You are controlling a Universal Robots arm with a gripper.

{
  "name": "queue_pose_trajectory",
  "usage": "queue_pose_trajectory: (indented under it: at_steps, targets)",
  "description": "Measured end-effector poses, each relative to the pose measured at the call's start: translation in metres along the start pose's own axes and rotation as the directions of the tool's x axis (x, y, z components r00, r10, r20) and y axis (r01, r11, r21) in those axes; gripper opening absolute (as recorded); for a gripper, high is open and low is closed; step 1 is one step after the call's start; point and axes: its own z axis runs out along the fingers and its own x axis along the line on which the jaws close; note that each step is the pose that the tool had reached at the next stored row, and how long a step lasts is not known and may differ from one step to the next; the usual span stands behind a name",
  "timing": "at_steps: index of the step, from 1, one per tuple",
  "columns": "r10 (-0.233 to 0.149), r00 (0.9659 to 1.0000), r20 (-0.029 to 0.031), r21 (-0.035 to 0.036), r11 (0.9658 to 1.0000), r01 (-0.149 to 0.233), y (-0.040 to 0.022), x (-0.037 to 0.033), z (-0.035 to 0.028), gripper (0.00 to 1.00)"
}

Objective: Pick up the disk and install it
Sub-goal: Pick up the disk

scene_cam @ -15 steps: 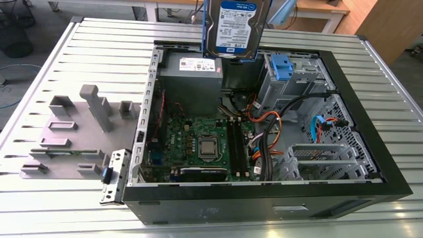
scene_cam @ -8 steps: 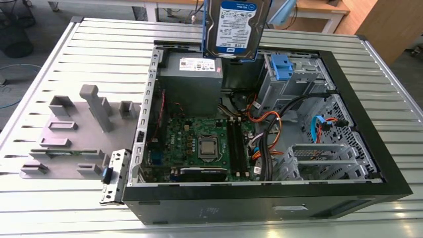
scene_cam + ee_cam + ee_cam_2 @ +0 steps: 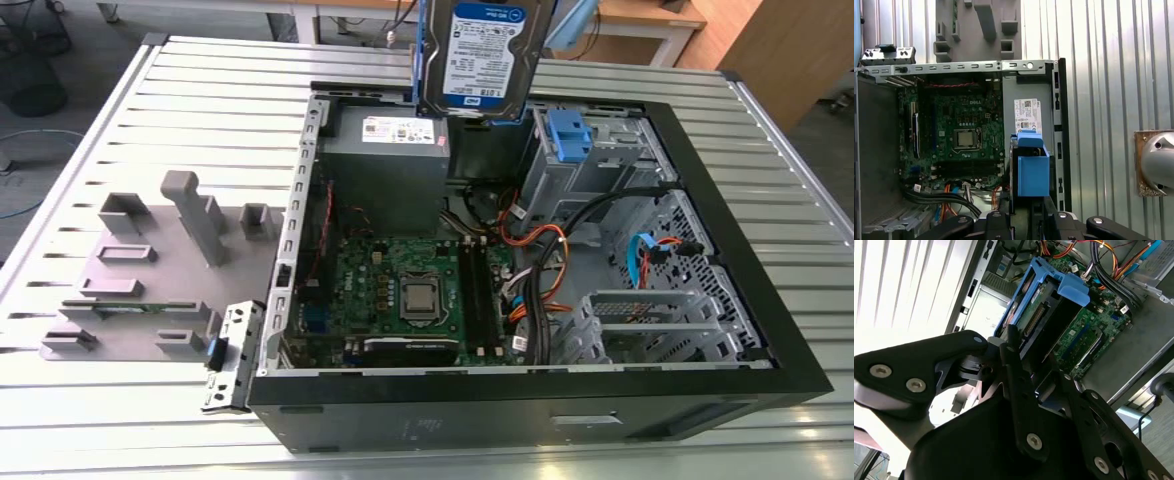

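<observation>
The gripper (image 3: 1034,354) holds the disk (image 3: 491,55), its fingers (image 3: 1013,347) clamped on the disk's sides. In the exterior view the disk hangs upright, label toward the camera, over the far side of the open case (image 3: 534,405), just beside the power supply (image 3: 387,150). In both wrist views the blue tab (image 3: 1032,172) faces away from the gripper, with the motherboard (image 3: 961,135) beyond. The case lies on the slatted worktop (image 3: 134,120).

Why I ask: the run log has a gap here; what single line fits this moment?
gripper: shut on disk | disk: held above open computer case | install: not yet done
</observation>
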Motion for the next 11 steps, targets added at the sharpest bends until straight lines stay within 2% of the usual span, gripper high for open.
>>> queue_pose_trajectory:
  at_steps: [11]
  targets:
    - [0.0,1.0,0.0,-0.0002,1.0,0.0,-0.0002,0.0017,0.0,0.35]
